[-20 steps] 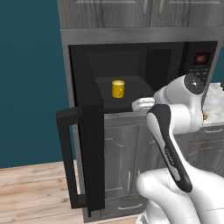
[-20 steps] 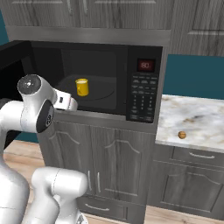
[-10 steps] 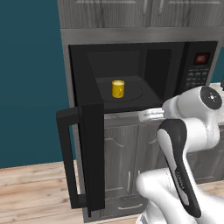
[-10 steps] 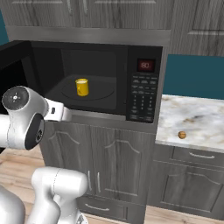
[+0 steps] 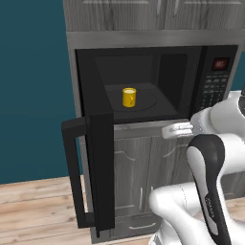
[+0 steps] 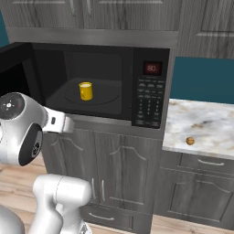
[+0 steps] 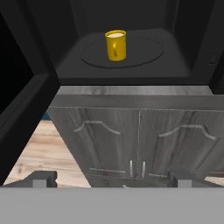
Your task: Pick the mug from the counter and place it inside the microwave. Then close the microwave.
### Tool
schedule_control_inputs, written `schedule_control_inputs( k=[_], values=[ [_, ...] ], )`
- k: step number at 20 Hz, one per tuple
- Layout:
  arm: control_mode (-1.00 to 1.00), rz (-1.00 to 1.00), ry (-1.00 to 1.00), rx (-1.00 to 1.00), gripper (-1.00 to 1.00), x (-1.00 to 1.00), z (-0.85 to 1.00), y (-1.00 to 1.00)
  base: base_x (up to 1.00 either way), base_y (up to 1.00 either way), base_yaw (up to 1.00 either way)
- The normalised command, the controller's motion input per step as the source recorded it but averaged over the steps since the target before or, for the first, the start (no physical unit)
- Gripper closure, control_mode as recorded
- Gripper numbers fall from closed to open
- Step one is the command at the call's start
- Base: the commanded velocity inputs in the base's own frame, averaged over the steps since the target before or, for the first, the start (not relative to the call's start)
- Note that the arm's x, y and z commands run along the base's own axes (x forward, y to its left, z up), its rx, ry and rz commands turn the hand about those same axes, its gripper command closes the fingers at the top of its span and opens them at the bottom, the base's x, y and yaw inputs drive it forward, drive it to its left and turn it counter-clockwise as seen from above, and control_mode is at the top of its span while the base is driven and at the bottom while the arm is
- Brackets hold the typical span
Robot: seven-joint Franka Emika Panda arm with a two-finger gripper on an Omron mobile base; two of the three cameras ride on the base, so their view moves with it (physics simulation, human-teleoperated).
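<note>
arm shells: glossy white, rounded and bulbous, rising in front of the microwave in both base views
elbow band: a dark charcoal strip runs down the near link, below the keypad side of the microwave in the left base view, with a faint pale marking low on it
joint cap: a dark grey disc with a small white centre dot and pale ring marks, left of the microwave's opening in the right base view
joint side: a dark grey round face set beneath that cap
wrist: a pale grey, short ribbed cylinder just under the microwave's lower edge
gripper: two small dark grey blocky fingertips, squared tops
</note>
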Motion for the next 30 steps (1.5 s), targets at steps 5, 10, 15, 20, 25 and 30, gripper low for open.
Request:
schedule_control_inputs(
  k=[5,10,15,20,25,30],
  values=[
    [-1.00,0.00,-0.04,0.00,-1.00,-0.42,0.01,-0.21,0.00,0.00,0.00],
    [-1.00,0.00,-0.04,0.00,-1.00,-0.37,0.00,-0.08,0.00,0.00,0.00],
    [-1.00,0.00,-0.04,0.00,-1.00,-0.31,0.00,0.00,0.00,0.00,0.00],
    [-1.00,0.00,-0.12,0.00,-1.00,-0.19,0.00,0.07,0.00,0.00,0.00],
    [-1.00,-0.01,-0.27,0.00,-1.00,-0.25,0.00,0.16,0.00,0.00,0.00],
    [-1.00,-0.01,-0.22,0.00,-1.00,-0.30,0.00,0.05,0.00,0.00,0.00]
  ],
)
